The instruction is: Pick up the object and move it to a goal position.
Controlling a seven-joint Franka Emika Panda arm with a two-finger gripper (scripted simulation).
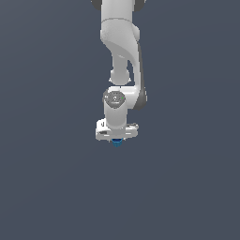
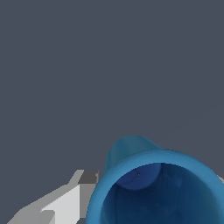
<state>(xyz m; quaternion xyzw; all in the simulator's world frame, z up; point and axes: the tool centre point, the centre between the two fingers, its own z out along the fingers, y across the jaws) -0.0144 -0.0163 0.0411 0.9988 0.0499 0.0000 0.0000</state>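
Note:
The object is a small blue cup (image 1: 116, 142) with a hollow top. In the exterior view only its lower part shows beneath the white hand. My gripper (image 1: 116, 139) points straight down and is closed around it. In the wrist view the cup (image 2: 131, 151) fills the lower corner, its open mouth facing the camera. One grey-tipped finger (image 2: 70, 199) presses against its side and a sliver of the other finger shows at the far edge. The gripper (image 2: 155, 179) is shut on the cup. I cannot tell whether the cup touches the floor.
The white arm (image 1: 119, 42) comes down from the top of the exterior view. A plain dark grey floor (image 1: 47, 187) lies all around. No goal marker shows.

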